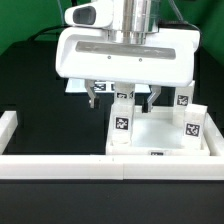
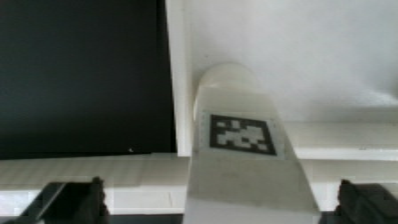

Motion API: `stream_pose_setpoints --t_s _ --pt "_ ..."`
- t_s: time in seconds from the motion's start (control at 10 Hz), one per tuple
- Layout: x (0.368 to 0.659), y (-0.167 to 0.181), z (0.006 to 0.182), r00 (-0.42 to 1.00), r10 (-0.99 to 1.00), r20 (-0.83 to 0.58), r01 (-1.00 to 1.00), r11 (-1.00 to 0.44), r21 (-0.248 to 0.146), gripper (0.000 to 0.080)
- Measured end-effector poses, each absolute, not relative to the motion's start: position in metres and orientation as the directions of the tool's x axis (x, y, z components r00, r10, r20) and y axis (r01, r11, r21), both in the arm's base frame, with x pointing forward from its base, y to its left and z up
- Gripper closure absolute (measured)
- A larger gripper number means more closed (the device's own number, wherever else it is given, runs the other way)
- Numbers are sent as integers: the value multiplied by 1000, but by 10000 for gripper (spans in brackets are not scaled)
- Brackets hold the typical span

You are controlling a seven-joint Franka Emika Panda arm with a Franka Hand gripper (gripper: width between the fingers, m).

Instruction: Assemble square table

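While its jaws stand wide apart, the gripper [image 2: 199,200] straddles a leg [image 2: 235,150] whose black-white tag shows clearly.

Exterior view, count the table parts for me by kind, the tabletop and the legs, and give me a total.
Tabletop: 1
Legs: 4 in view, all standing upright on the tabletop
Total: 5

Smooth matt white plastic leg [image 2: 237,140]
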State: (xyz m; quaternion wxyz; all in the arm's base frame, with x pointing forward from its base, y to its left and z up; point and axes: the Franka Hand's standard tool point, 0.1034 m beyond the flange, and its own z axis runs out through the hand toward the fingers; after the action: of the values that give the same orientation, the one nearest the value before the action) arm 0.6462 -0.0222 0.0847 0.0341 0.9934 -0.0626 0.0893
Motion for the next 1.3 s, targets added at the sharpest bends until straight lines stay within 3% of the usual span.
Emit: stream_pose_setpoints --t_s 0.2,0.4,0.9,1.3 --pt "646 -22 85 976 -118 183 -130 -990 57 164" --pt "647 -22 85 972 -144 185 -156 -986 52 504" --pt "647 -21 85 906 -377 192 -384 -923 4 505" --pt "647 -21 84 662 -730 172 -726 -681 -96 506"
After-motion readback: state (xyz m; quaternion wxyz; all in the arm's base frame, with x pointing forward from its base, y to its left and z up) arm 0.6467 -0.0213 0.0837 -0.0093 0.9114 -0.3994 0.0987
